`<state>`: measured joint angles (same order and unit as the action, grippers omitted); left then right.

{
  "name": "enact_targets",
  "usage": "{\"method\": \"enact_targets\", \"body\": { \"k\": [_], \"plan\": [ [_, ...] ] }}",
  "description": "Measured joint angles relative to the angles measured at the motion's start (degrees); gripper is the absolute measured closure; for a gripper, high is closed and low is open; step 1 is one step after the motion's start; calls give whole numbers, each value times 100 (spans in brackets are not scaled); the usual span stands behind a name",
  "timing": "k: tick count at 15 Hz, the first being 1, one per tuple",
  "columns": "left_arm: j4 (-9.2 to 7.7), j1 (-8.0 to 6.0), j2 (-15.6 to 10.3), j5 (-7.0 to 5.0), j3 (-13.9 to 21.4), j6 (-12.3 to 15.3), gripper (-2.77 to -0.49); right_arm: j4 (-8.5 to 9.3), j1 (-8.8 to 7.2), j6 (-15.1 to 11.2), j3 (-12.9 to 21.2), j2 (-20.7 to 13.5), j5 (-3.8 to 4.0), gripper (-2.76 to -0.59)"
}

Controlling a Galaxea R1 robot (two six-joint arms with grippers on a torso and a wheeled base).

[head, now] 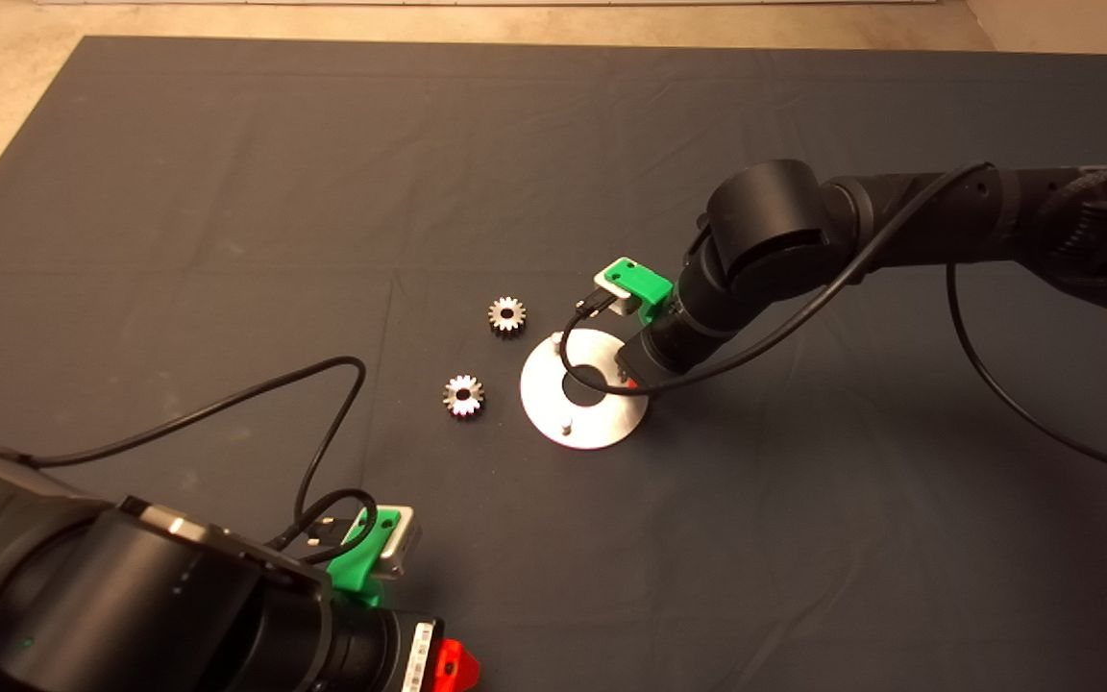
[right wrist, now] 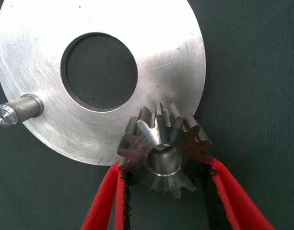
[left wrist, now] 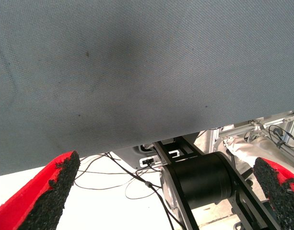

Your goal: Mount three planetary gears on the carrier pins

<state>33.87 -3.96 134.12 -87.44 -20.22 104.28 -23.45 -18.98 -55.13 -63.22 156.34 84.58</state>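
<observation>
A flat silver disc (head: 602, 423) with a centre hole lies mid-mat, and a carrier pin (head: 566, 423) stands at its near edge. The same pin (right wrist: 15, 112) shows in the right wrist view. Two planetary gears (head: 506, 314) (head: 463, 395) lie on the mat left of the disc. My right gripper (head: 632, 383) is low over the disc's right rim. It (right wrist: 166, 165) is shut on a third gear (right wrist: 161, 139), which sits tilted over the edge of the disc (right wrist: 161, 48). I cannot tell whether a pin is under that gear. My left gripper (head: 453, 663) is parked at the lower left, and it (left wrist: 168, 191) is open and holds nothing.
Black cables loop from both wrists, one across the disc (head: 568, 360) and one over the mat at the lower left (head: 323, 432). The left wrist view shows the mat's edge (left wrist: 137, 139) with floor, wires and robot hardware beyond it.
</observation>
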Motion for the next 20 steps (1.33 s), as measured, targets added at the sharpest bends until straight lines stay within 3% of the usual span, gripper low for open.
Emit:
{"method": "enact_targets", "body": {
  "k": [12,20],
  "plan": [
    [0,0,0,-1,0,43,-262,66,10,88,-190,0,-85,-81],
    [0,0,0,-1,0,85,-262,67,10,88,-190,0,-85,-81]
  ]
}}
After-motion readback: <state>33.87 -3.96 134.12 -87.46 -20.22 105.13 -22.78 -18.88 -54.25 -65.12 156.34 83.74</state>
